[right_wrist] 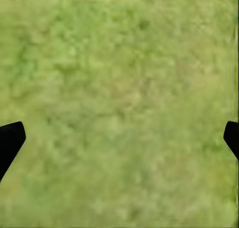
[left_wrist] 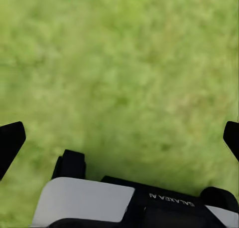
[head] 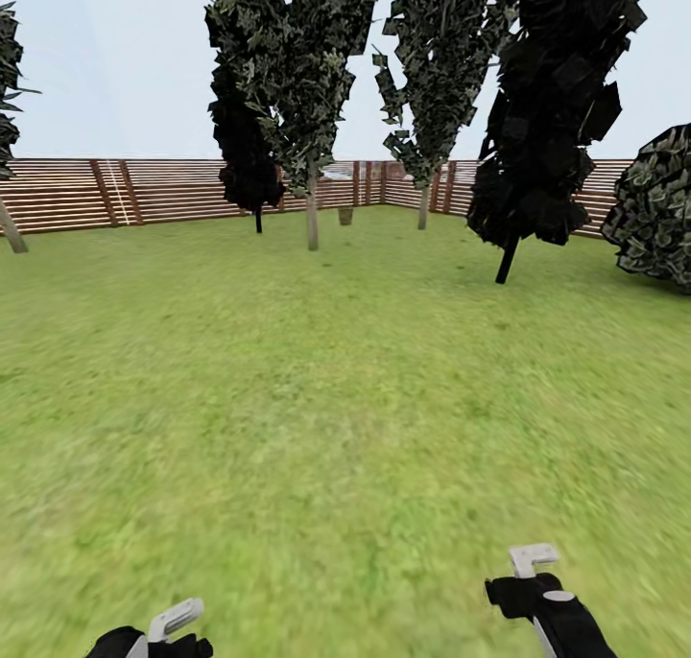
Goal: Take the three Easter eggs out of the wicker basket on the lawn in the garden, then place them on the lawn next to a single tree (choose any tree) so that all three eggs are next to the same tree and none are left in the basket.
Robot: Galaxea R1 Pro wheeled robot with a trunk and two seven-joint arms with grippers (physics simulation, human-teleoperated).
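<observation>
The lawn (head: pixel 326 428) spreads ahead of both grippers; beyond it stands a leaning dark tree (head: pixel 552 111). The left gripper (left_wrist: pixel 119 138) and right gripper (right_wrist: pixel 119 138) hang spread, grasping nothing. With the basket far off near the fence and eggs unseen, the robot has yet to drive closer.

Mottled green grass lawn (right_wrist: pixel 119 88) is seen below; two black fingertips (right_wrist: pixel 10 140) of the right gripper (right_wrist: pixel 119 138) are spread wide apart.
</observation>
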